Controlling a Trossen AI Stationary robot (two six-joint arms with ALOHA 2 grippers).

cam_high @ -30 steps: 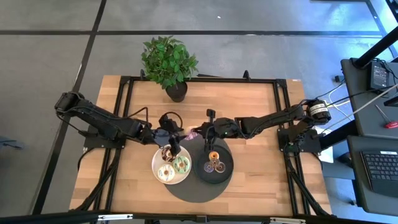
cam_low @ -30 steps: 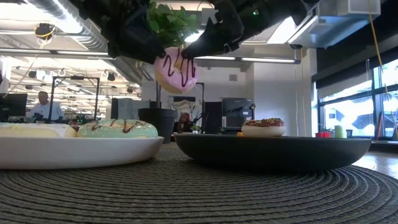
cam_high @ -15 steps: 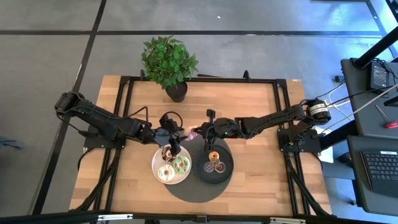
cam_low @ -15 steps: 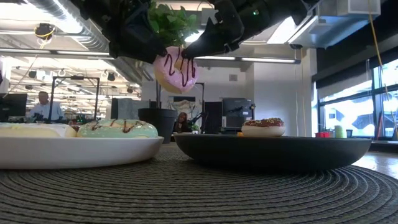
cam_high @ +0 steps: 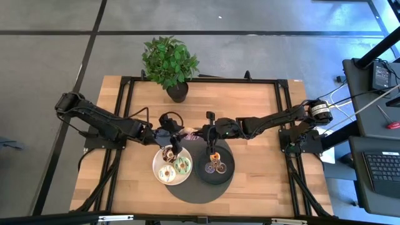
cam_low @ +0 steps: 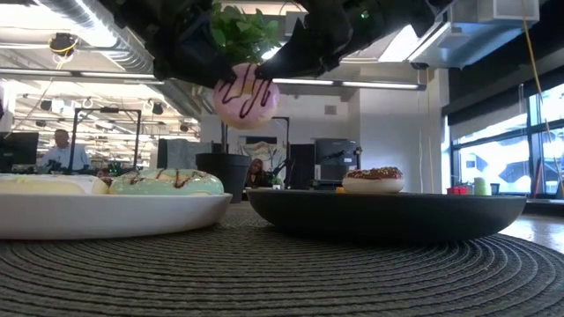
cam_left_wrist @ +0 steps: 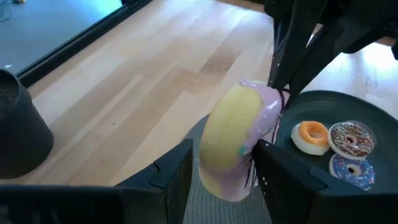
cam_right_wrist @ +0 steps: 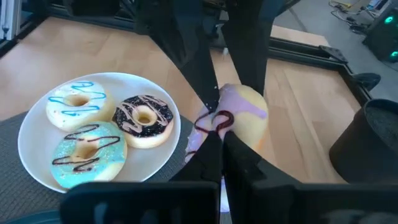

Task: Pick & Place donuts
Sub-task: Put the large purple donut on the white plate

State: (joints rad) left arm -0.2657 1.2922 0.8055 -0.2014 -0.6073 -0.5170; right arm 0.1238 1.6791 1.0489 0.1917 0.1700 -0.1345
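Note:
A pink-iced donut with dark drizzle (cam_high: 189, 133) (cam_low: 245, 95) hangs in the air between both grippers, above the table's middle. My left gripper (cam_high: 180, 135) (cam_left_wrist: 221, 152) reaches it from the left, my right gripper (cam_high: 199, 133) (cam_right_wrist: 221, 142) from the right; both hold it. White, chocolate and green donuts (cam_right_wrist: 87, 152) lie on the white plate (cam_right_wrist: 25, 146). Orange, sprinkled and purple donuts (cam_left_wrist: 351, 138) lie on the black plate (cam_left_wrist: 323, 99). My left gripper has the pink donut's body (cam_left_wrist: 233, 134) between its two fingers (cam_left_wrist: 180, 165), one on each side, coming level from the table's left. The donut stands on edge, lifted clear, yellow underside showing. My right gripper pinches the donut's rim (cam_right_wrist: 214, 121) at the drizzled icing between its near-closed fingers, coming level from the table's right. The donut is clear of the table.
Both plates sit on a round dark woven mat (cam_high: 194, 190) near the table's front edge, just below the grippers. A potted plant (cam_high: 170, 62) stands at the far edge. Bare wood lies to the left and right of the mat.
The pink donut has tipped and turned a little in the air, shifting slightly toward the table's left. My right gripper has edged the same way with it.

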